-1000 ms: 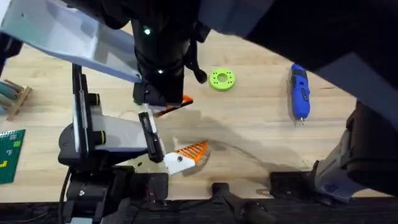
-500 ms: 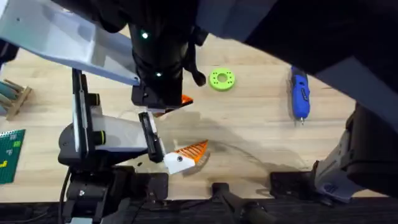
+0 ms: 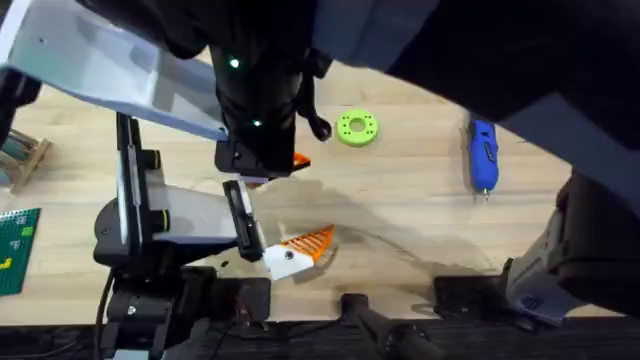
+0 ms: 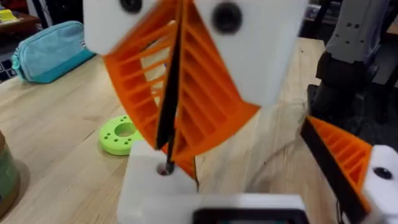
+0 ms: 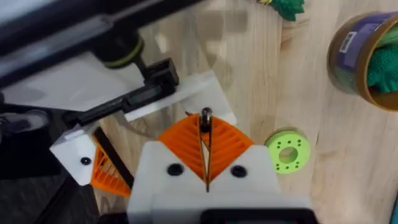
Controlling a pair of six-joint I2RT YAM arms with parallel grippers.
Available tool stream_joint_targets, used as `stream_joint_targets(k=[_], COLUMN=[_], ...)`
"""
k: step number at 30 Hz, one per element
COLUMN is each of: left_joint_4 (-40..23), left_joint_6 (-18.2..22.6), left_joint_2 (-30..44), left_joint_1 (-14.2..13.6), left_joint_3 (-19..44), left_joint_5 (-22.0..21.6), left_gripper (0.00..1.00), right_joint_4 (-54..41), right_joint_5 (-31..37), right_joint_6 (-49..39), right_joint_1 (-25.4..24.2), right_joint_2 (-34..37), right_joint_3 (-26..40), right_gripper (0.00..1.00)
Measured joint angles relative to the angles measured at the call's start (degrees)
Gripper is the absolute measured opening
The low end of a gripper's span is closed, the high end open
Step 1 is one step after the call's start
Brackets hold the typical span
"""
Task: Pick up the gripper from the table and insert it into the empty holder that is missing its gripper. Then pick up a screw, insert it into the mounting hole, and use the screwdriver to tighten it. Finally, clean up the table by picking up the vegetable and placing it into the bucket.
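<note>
**A:** Any containers, and what's in them?

**B:** One: a round olive-brown tub with a purplish label (image 5: 348, 43), cut off by the frame edge in the right wrist view. Its inside is brown. A soft-looking bluish-green lump (image 5: 380, 67) lies in it, and I can't tell what that lump is. A dark green leafy toy bunch (image 5: 287, 6) lies on the pale wooden table (image 5: 311, 112), apart from the tub and mostly cropped.

**A:** What's hidden?

**B:** From overhead, dark blurred arm links cover the far side of the table. The right gripper (image 3: 262, 166) sits beneath them, and I cannot tell from there whether it is apart or together. A sliver of orange (image 3: 298, 161) pokes out beside it.

**A:** And up close?

**B:** The right gripper (image 5: 205, 127) is white with orange slanted-rib pads. The pads are pressed together on what looks like a small metal screw (image 5: 205, 114), thin and round-headed. In the left wrist view their tip meets the small hole of a white rounded plastic mount (image 4: 149, 183). A thin black arm (image 5: 134, 96) carries that mount.

**A:** Where's the orange part?

**B:** An orange wedge-shaped plastic finger with slanted ribs (image 3: 312, 240) is seated in a second white mount (image 3: 285, 260) on the open left gripper, at the table's near edge. The blue pen-shaped screwdriver (image 3: 483, 150) lies flat, well apart to the right. A lime-green ring-shaped disc with small holes (image 3: 357, 127) lies between it and the arms.
</note>
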Motion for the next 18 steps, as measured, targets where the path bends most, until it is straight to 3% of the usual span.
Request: stream_joint_targets(k=[18], left_joint_4=[-0.02], left_joint_6=[-0.03], left_joint_2=[0.00], left_joint_1=[0.00], left_joint_3=[0.00], left_joint_5=[0.00], left_gripper=[0.982], right_joint_4=[0.96], right_joint_5=[0.00], right_joint_6=[0.00], right_joint_1=[0.00], right_joint_2=[0.00], right_joint_3=[-0.22], right_gripper=[0.005])
